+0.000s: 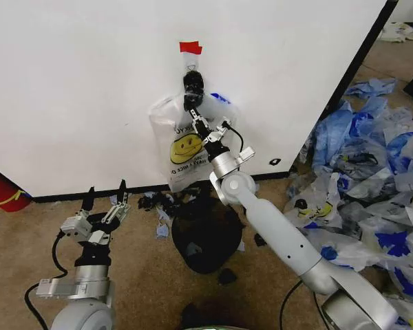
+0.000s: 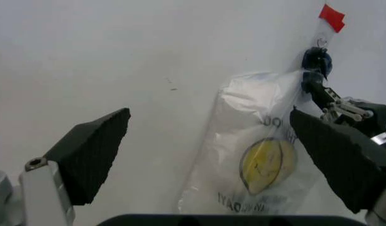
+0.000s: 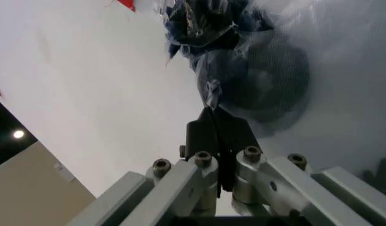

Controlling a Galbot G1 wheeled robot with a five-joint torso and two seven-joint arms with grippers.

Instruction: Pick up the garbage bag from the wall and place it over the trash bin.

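Your garbage bag (image 1: pixel 186 148) hangs flat against the white wall (image 1: pixel 76 82), its gathered top just under a red tape strip (image 1: pixel 190 47) and its yellow smiley face facing you. Your right hand (image 1: pixel 194 102) is raised against that bag, at the dark, bunched neck above the smiley; in the right wrist view its fingers (image 3: pixel 218 134) are pressed together with a thin twist of the bag's plastic pinched between the tips. The rest of the bag drapes below and beside that hand, touching the wall.

Directly below the bag, on the tan carpet (image 1: pixel 144 275), stands the black trash bin (image 1: pixel 205 237), ringed by small dark scraps. Your left hand (image 1: pixel 104 196) sits low, to the left of the bag and well apart from it, fingers spread wide and holding nothing. To the right of the bag, past the wall's edge, lies a heap of blue-and-clear bags (image 1: pixel 372 172).
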